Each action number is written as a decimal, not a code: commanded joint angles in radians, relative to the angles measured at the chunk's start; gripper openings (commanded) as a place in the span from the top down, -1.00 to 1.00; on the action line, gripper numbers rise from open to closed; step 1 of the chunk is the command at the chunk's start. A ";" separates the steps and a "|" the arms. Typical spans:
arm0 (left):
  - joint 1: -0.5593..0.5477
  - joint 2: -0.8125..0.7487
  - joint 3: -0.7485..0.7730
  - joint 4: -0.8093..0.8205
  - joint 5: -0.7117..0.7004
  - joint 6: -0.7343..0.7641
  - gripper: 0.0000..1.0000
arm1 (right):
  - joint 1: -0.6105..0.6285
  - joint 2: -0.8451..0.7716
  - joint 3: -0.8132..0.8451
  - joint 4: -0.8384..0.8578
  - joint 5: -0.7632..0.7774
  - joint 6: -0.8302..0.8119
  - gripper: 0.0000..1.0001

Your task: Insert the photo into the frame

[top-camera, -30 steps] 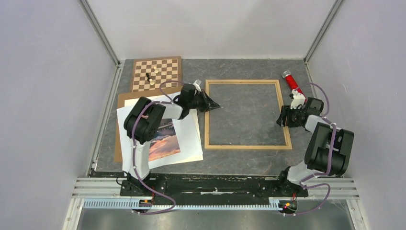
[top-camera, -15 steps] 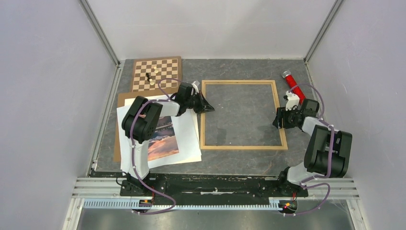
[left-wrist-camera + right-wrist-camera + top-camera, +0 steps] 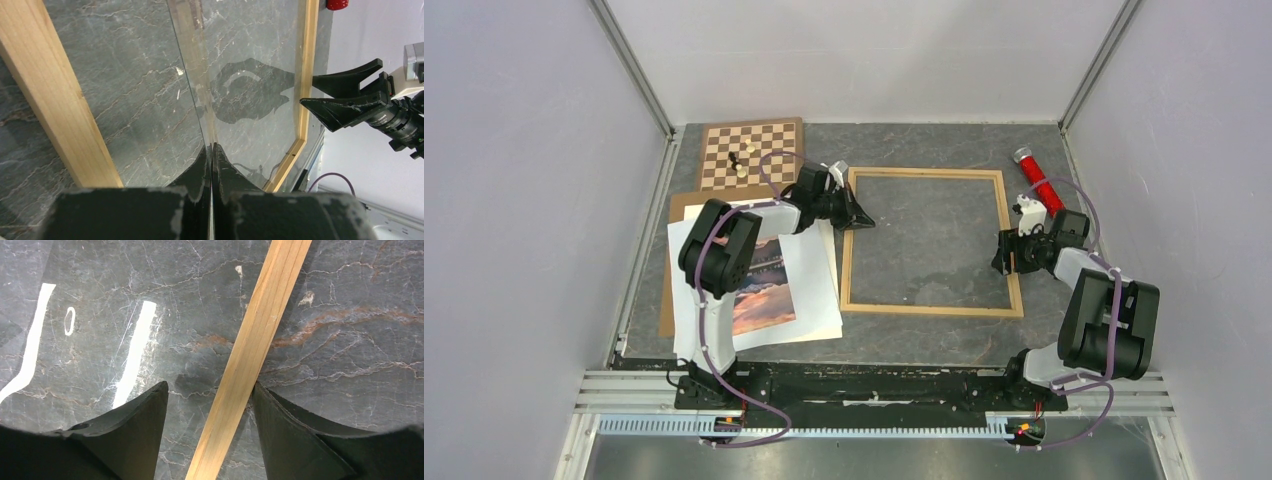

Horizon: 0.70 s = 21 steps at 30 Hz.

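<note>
I keep the left gripper [image 3: 212, 146] pinched shut on the clear pane [image 3: 250, 50]. The right gripper [image 3: 210, 386] straddles the frame [image 3: 250, 350] rail with parted jaws, probably steadying it. The photo [image 3: 764, 295] waits.

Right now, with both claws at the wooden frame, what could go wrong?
1. Left claw is shut on a thin clear pane in the light wooden picture frame; it may slip or crack.
2. Open right claw straddles the right rail; a sideways pull could jam it.
3. The left rail sits close to white sheets under the sunset photo; could ruck them.
</note>
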 commanded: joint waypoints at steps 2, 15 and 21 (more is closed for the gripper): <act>0.000 0.024 0.060 0.008 0.071 0.066 0.95 | 0.015 -0.014 0.013 -0.077 -0.010 0.005 -0.32; 0.013 0.032 0.066 0.032 0.097 0.001 0.96 | 0.014 -0.030 0.071 -0.071 0.041 0.057 -0.52; 0.014 0.028 0.059 0.023 0.093 0.012 0.95 | 0.011 -0.051 0.115 -0.072 0.048 0.095 -0.56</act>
